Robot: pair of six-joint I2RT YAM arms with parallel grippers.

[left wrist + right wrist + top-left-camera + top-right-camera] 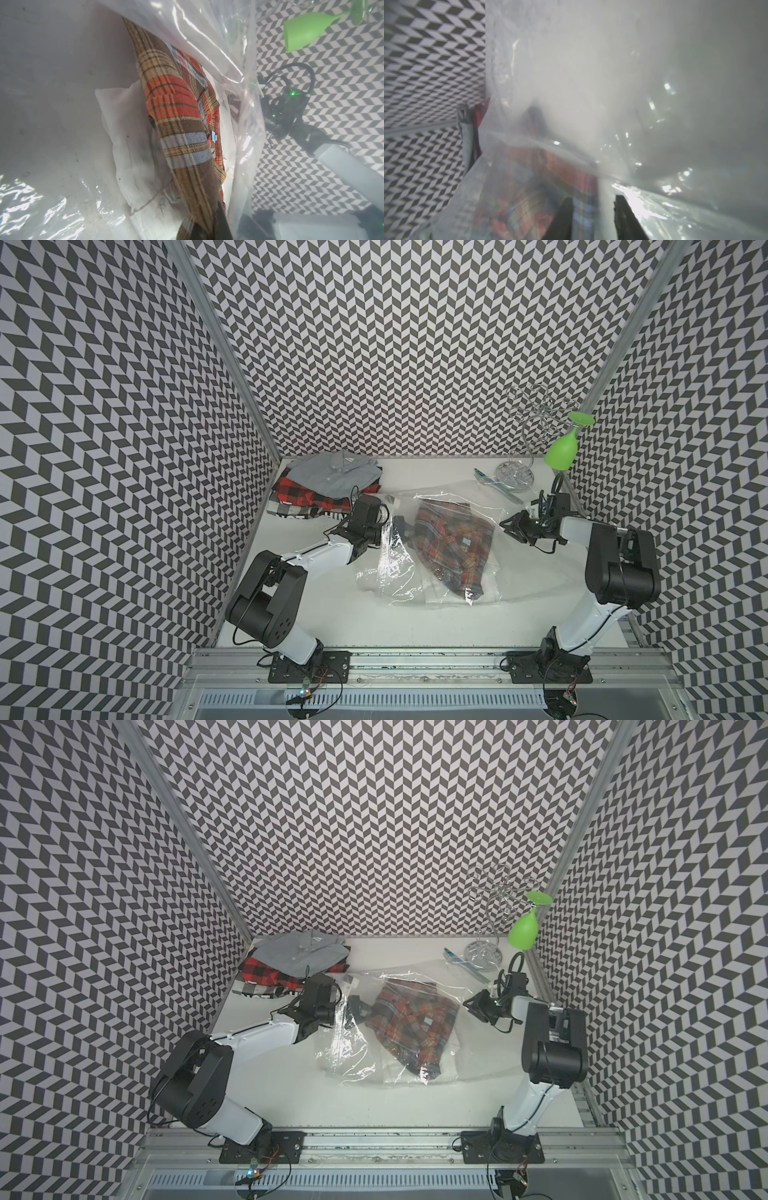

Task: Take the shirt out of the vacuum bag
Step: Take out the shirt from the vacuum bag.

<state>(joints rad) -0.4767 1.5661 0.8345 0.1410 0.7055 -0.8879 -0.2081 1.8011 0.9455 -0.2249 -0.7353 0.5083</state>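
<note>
One vacuum bag [388, 572] lies at centre of table [332, 614], plaid shirt [451, 543] inside. L gripper [402, 527] is in thru bag's left mouth, clamped on shirt fabric. R gripper [508, 526] is at bag's right edge, fingers apart w/ film between; can't tell if it grips.

Black-and-white chevron walls [415, 344] enclose a white tabletop [415, 622] on three sides.
</note>
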